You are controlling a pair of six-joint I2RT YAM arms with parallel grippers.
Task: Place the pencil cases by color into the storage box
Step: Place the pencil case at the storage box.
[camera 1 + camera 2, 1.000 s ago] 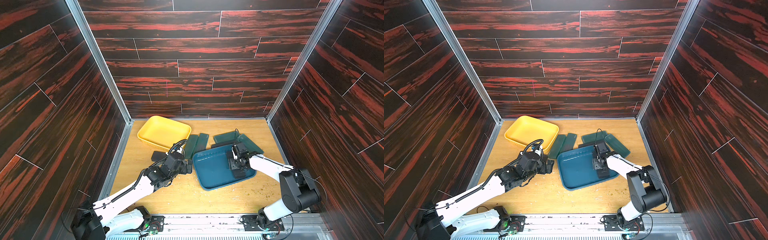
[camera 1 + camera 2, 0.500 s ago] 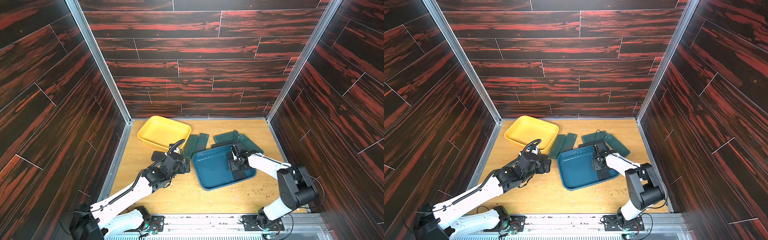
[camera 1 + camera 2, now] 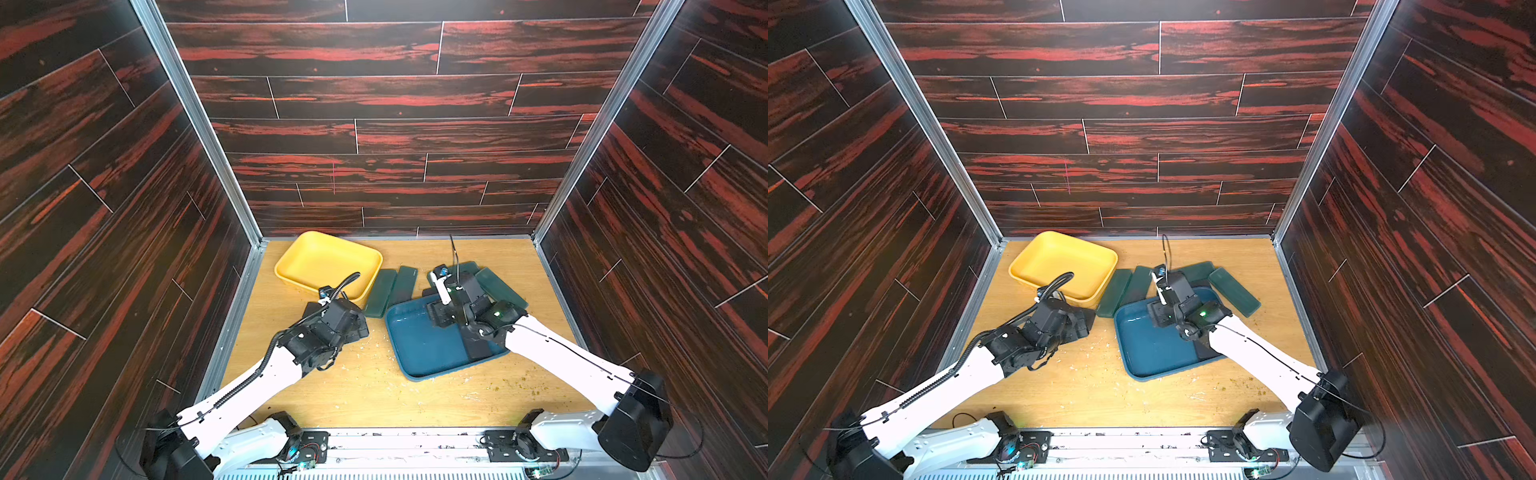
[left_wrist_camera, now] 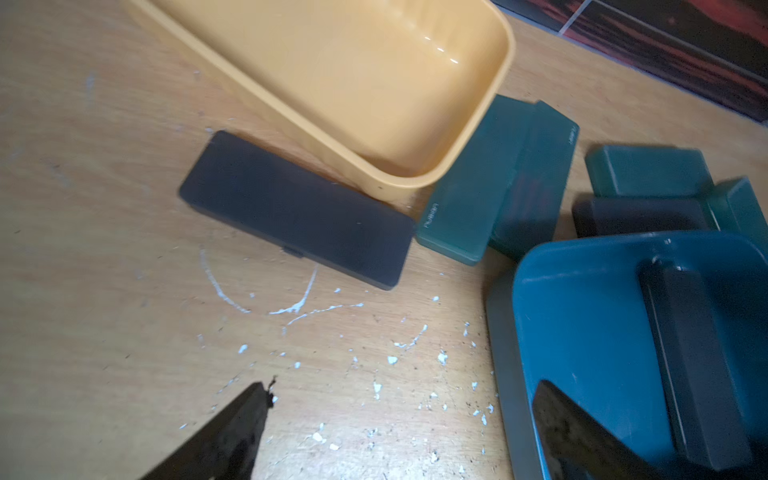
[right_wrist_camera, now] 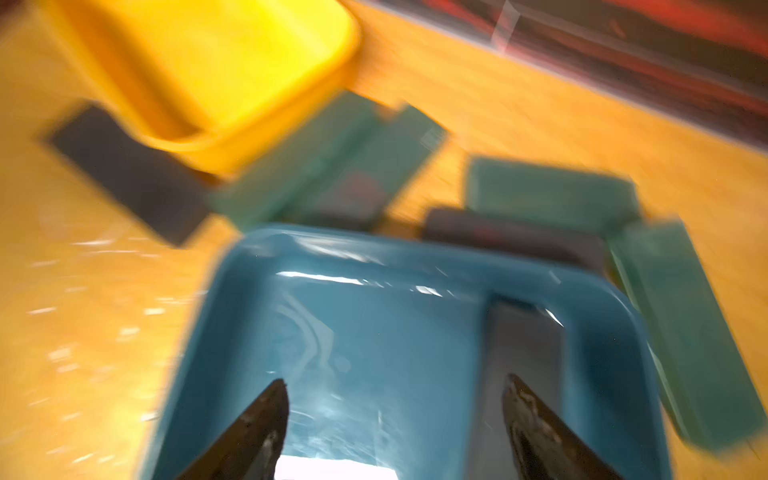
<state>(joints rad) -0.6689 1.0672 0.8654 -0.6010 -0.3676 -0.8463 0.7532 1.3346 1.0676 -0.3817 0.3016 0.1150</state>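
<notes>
The blue tray [image 3: 415,353] [image 5: 332,249] holds one black pencil case [image 3: 478,351] [image 5: 523,345] along its right wall. My right gripper [image 3: 442,316] [image 5: 395,399] hovers open over that tray, empty, with the case beside one finger. Another black case [image 4: 297,208] lies on the table against the yellow tray [image 3: 328,264] [image 4: 353,83]. My left gripper [image 3: 353,324] [image 4: 399,415] hangs wide open and empty just short of it. Two dark green cases [image 3: 380,293] [image 3: 405,284] lie between the trays. Two more green ones [image 3: 498,286] [image 4: 648,170] and a black one [image 4: 640,218] lie behind the blue tray.
The yellow tray is empty. White flecks and a ring mark [image 4: 257,299] spot the wooden table [image 3: 374,395]. Dark wood-pattern walls [image 3: 374,124] close in the back and both sides, with metal posts at the back corners.
My right gripper has opened, let go of the black case in the blue tray and drawn back from it. My left arm has barely moved, and its jaws opened slightly wider.
</notes>
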